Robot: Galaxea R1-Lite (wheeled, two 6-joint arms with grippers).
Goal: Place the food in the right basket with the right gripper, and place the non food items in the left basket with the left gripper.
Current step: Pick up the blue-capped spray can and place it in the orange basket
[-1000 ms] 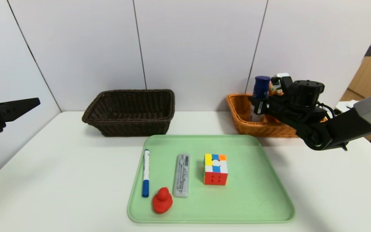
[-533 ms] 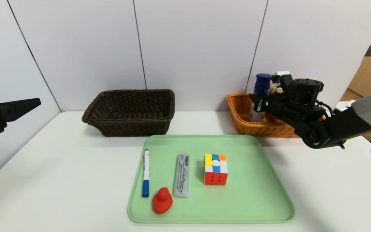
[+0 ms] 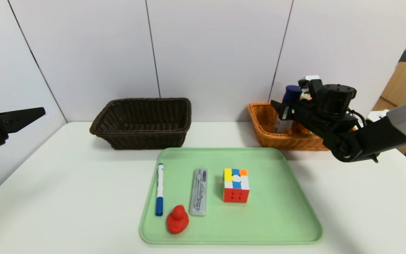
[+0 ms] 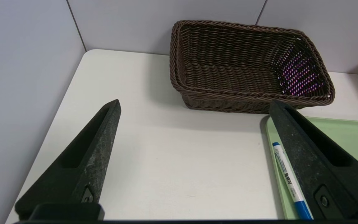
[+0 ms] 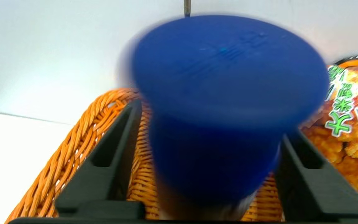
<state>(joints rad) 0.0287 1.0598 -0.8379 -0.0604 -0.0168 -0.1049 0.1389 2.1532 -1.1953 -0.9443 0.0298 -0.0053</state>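
My right gripper (image 3: 283, 108) is over the orange basket (image 3: 259, 123) at the back right. Its jaws stand open on either side of a blue-capped bottle (image 3: 287, 106), which leans in the basket. In the right wrist view the blue cap (image 5: 225, 93) fills the space in my right gripper (image 5: 211, 121), with a gap at one finger. A snack bag (image 5: 350, 124) lies in the same basket (image 5: 73, 149). The brown basket (image 3: 143, 123) at the back left is empty. My left gripper (image 4: 194, 104) is open and parked at the far left.
A green tray (image 3: 287, 211) at the front middle holds a blue marker (image 3: 159, 188), a red duck (image 3: 177, 219), a grey compass case (image 3: 199, 191) and a colour cube (image 3: 236, 185). The left wrist view shows the brown basket (image 4: 247, 62) and the marker (image 4: 287, 177).
The bottle has tipped from upright to leaning toward my right arm and sits lower in the orange basket. My right gripper has shifted slightly right. The left arm has not moved.
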